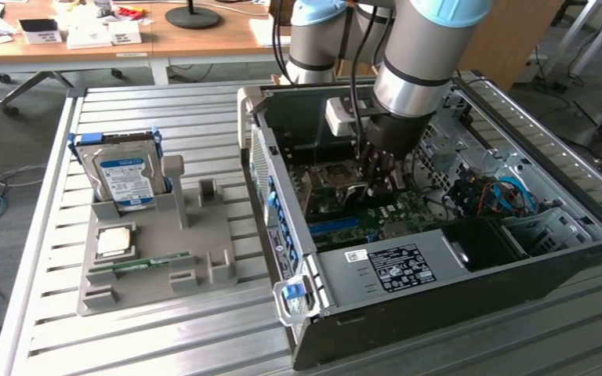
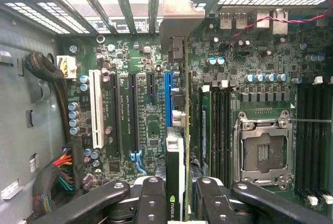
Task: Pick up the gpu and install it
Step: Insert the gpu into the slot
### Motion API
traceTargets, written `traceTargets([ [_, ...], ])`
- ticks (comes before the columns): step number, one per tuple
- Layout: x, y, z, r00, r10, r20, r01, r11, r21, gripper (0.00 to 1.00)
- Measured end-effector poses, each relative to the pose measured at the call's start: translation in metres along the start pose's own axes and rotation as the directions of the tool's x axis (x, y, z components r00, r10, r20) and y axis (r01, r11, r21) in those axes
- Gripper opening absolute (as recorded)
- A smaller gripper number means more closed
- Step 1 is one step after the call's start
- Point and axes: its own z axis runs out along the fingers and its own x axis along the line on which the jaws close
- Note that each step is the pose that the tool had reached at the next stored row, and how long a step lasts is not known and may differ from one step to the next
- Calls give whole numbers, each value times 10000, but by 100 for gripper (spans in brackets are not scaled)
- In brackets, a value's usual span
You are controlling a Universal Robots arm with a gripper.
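The gpu (image 2: 176, 153) appears edge-on in the wrist view as a thin card with a silver bracket end reaching the case's rear slot openings. My gripper (image 2: 179, 195) is shut on it, one black finger (image 2: 151, 203) on each side. The card stands upright over the motherboard (image 2: 145, 130), right beside the blue expansion slot (image 2: 168, 99). Whether it sits in a slot I cannot tell. In the exterior view my gripper (image 1: 379, 176) reaches down into the open computer case (image 1: 552, 270), and the card is partly hidden there by the fingers.
Inside the case are a white slot (image 2: 96, 107), black slots (image 2: 132, 109), the CPU socket (image 2: 263, 148) and cable bundles (image 2: 52, 83). At the exterior view's left a grey fixture (image 1: 212, 235) holds a hard drive (image 1: 123, 174), a CPU (image 1: 113, 239) and a RAM stick (image 1: 139, 265).
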Motion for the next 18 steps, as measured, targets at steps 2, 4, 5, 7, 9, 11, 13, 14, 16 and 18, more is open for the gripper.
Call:
traceTargets([
  [2, 1, 3, 0, 10000, -3, -33, 3, 10000, 1, 27],
  [4, 1, 4, 0, 9999, -3, -110, 3, 10000, 5, 27],
  [5, 0, 4, 0, 9999, -4, -154, 4, 10000, 7, 27],
  [7, 1, 5, 2, 9998, -5, -191, 6, 10000, 9, 27],
  [9, 1, 8, 3, 9998, -4, -194, 5, 10000, 9, 27],
  [11, 1, 10, 6, 9998, -5, -193, 5, 10000, 9, 27],
  [13, 0, 15, 7, 9998, -3, -192, 3, 10000, 10, 27],
  [14, -1, 19, 8, 9998, -2, -192, 3, 10000, 10, 27],
  [16, -3, 29, 9, 9998, -4, -191, 4, 10000, 10, 27],
  [18, -3, 30, 9, 9998, -5, -191, 6, 10000, 10, 27],
])
